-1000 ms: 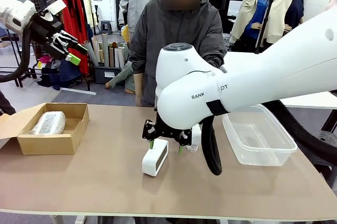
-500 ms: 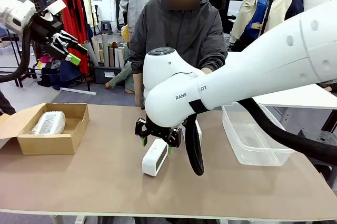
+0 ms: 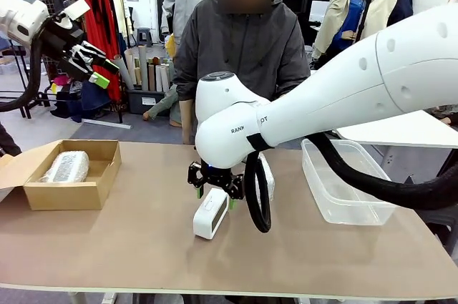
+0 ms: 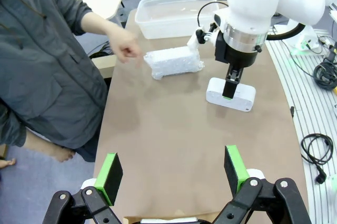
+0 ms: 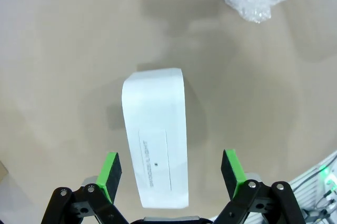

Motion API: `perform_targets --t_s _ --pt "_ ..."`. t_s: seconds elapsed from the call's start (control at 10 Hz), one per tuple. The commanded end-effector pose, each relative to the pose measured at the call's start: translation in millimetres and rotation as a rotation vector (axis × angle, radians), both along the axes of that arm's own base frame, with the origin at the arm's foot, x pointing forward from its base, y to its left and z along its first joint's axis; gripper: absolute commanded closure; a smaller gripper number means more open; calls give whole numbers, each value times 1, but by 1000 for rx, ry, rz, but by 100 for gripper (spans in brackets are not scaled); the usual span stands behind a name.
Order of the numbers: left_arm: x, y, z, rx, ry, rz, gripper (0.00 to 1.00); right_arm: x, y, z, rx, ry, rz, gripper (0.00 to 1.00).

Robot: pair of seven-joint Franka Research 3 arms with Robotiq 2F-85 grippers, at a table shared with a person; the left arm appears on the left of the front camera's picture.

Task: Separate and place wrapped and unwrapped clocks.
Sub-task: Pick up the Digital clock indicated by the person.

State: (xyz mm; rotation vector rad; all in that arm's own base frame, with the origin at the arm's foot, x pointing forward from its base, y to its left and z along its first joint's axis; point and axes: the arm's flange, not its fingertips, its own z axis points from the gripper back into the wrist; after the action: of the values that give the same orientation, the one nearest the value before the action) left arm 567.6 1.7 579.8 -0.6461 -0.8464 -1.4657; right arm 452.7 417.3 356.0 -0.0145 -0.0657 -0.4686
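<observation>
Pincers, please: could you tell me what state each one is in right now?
Left pincer: open, holding nothing.
Right pincer: open above the bare white clock, not gripping it.

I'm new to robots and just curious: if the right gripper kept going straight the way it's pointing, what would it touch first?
Most likely the bare white clock, which sits right ahead of the right gripper, between its open fingers. The table would come only after that.
</observation>
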Motion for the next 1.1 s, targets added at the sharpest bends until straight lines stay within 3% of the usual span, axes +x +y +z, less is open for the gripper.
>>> perform_targets --t_s 0.0,0.6,0.7,0.8,1.0 --pt "-2 0 1 -2 2 -3 0 4 4 -7 1 -14 -35 0" --pt "-2 0 1 -2 2 -3 0 10 -9 -38 30 25 -7 0" --pt "-2 0 1 -2 2 -3 0 7 -11 -35 111 -9 78 0" --pt "-2 0 1 -2 2 -3 0 13 -7 -38 -3 32 -21 0" --pt "-2 0 1 -2 2 -3 0 13 -7 -38 -3 32 -21 0"
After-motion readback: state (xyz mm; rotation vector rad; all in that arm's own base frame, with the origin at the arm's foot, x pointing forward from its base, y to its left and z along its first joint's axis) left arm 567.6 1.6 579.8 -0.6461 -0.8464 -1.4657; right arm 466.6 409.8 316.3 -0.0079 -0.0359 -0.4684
